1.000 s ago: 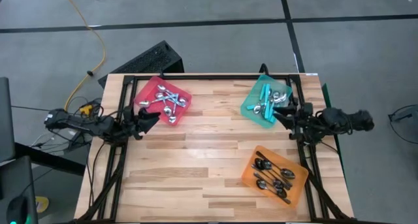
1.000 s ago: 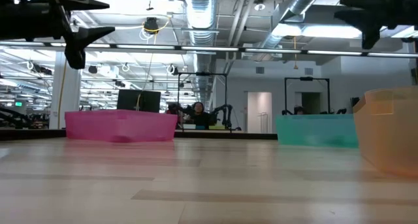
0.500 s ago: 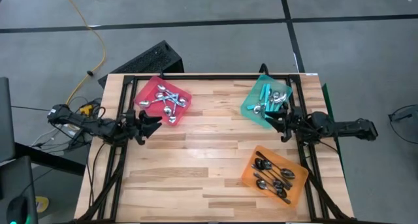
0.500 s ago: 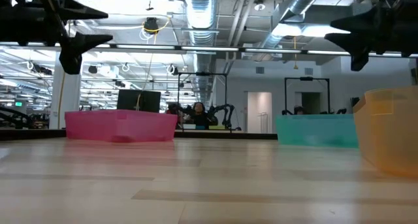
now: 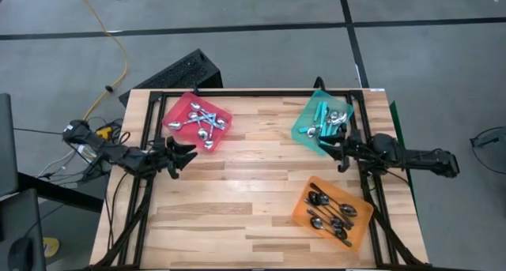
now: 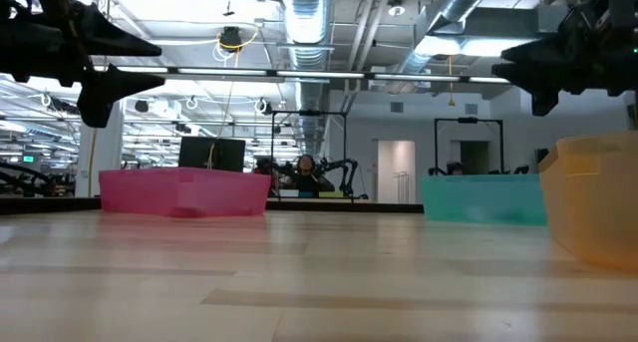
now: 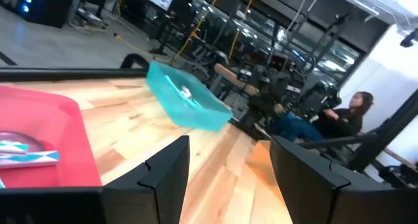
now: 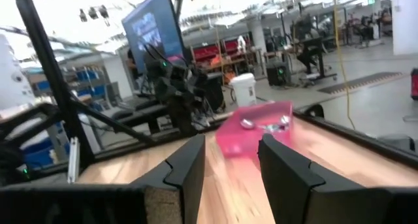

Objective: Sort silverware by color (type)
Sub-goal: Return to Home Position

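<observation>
Left gripper [image 5: 188,152] and right gripper [image 5: 328,148] hang open, empty, beside spoons [image 5: 203,122] filling three bins: red tray [image 5: 182,110], teal tray [image 5: 301,131], orange tray [image 5: 362,227].

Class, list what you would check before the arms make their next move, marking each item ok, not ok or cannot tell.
1. Left claw open and empty: ok.
2. Right claw open and empty: ok.
3. Nothing lying loose on the table: ok.
4. Orange tray holds only black spoons: ok.
5. Red tray holds one kind only: cannot tell; a blue-patterned handle shows in it.
</observation>
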